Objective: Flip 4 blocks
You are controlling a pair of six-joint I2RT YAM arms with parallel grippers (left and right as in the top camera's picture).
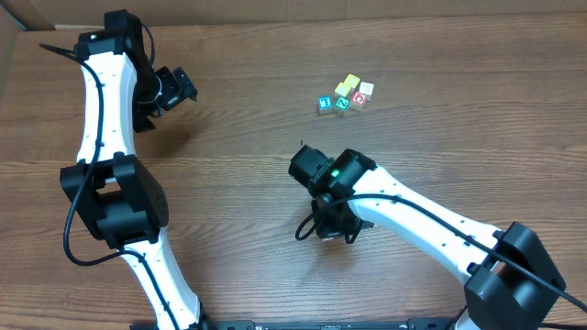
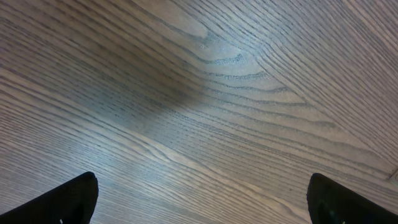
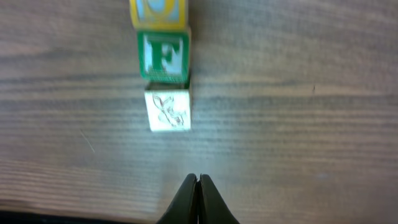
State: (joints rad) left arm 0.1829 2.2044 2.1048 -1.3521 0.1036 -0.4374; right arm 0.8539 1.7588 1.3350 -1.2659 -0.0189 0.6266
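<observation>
Three blocks (image 3: 163, 57) in a row, right gripper (image 3: 198, 186) closed, standing apart

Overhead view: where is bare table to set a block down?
Free: the wood between the left gripper and the block cluster, and right of that cluster. Crowded: the cluster itself and around the right arm.

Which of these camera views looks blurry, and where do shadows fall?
Right wrist view: soft overall, the green F block and cream block fuzzy-edged. Left wrist view: clear wood grain, one soft dark shadow patch on the table. Overhead view: evenly lit, no glare.
</observation>
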